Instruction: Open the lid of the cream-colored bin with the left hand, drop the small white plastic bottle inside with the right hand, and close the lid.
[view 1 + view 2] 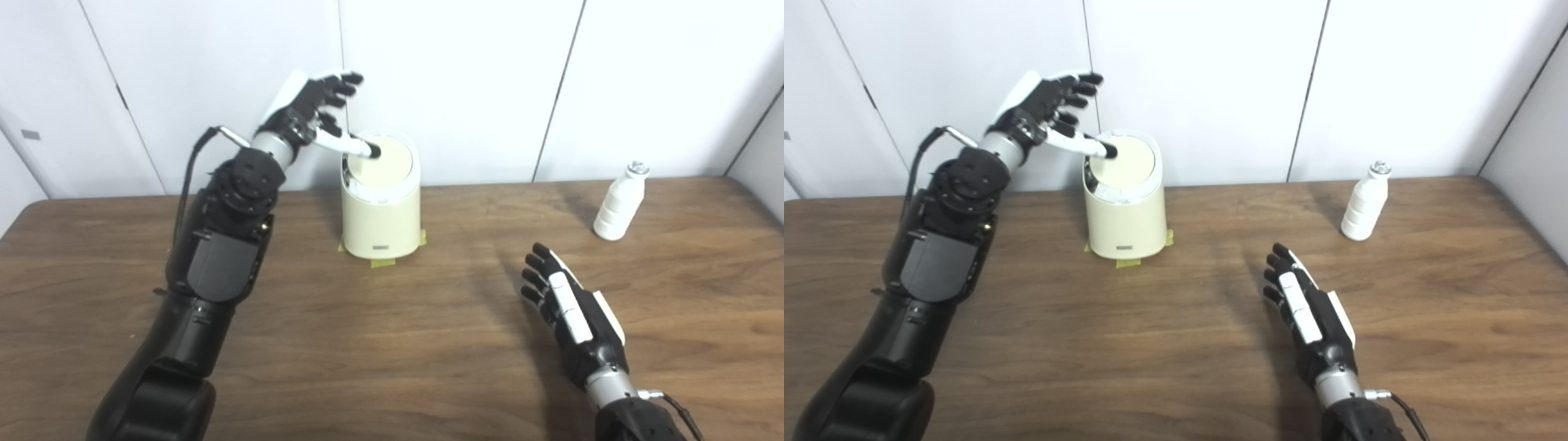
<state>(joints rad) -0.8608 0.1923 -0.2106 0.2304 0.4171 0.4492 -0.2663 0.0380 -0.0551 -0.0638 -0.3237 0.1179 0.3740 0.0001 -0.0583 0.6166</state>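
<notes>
The cream-colored bin (381,196) is standing mid-table with the spread left hand (312,107) above its lid, so step 1 is underway, while the empty, loosely open right hand (569,306) is waiting to fetch the white bottle (620,202) at far right.

Glossy plastic bin (381,214), wood-grain table (392,343)

**Our two hands**

Our left hand (309,110) is raised at the end of a bent arm, fingers spread, thumb stretched forward; our right hand (1304,312) hovers low, palm turned inward, fingers straight and apart, holding nothing.
</notes>
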